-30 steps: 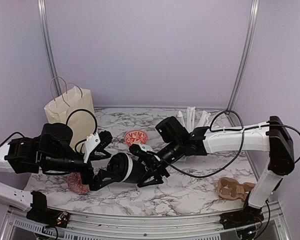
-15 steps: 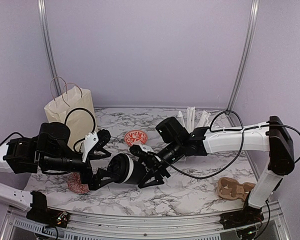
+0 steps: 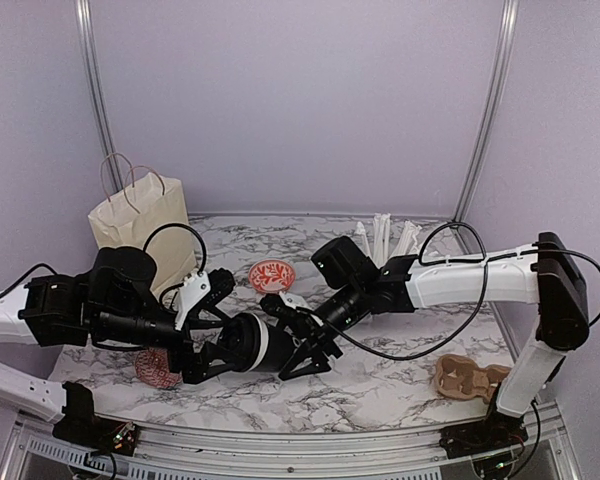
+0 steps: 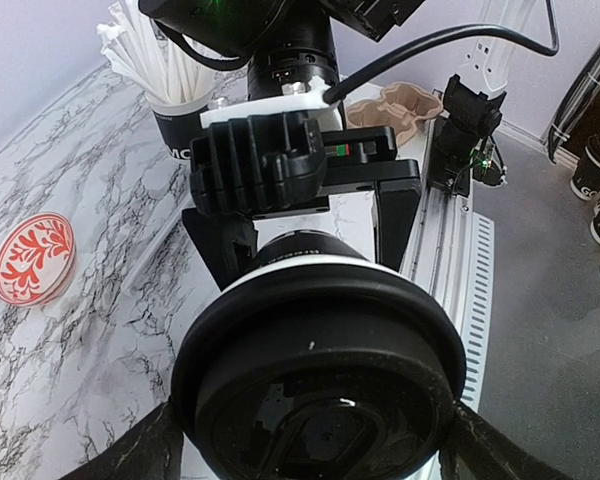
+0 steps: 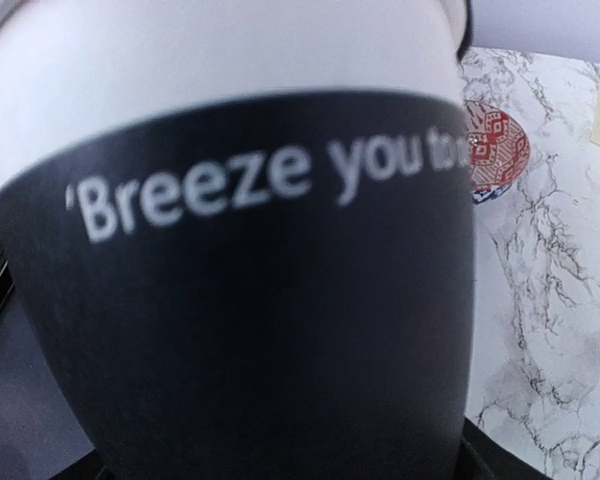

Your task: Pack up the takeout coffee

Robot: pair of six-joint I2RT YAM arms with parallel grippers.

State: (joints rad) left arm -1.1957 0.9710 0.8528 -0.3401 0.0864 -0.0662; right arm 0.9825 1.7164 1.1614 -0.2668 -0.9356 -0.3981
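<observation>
Right gripper (image 3: 305, 345): clamped across the body of the takeout coffee cup (image 5: 240, 300), holding it on its side at lower centre of the top view. Left gripper (image 3: 218, 345): fingers (image 4: 145, 455) flank the black lid (image 4: 320, 400); whether they press it cannot be told. The lid looks seated on the white rim, so capping seems done or nearly so. Loading into the pulp carrier (image 3: 467, 378), lower right, or the paper bag (image 3: 140, 225), upper left, is left. Cup: black, white band, white print.
</observation>
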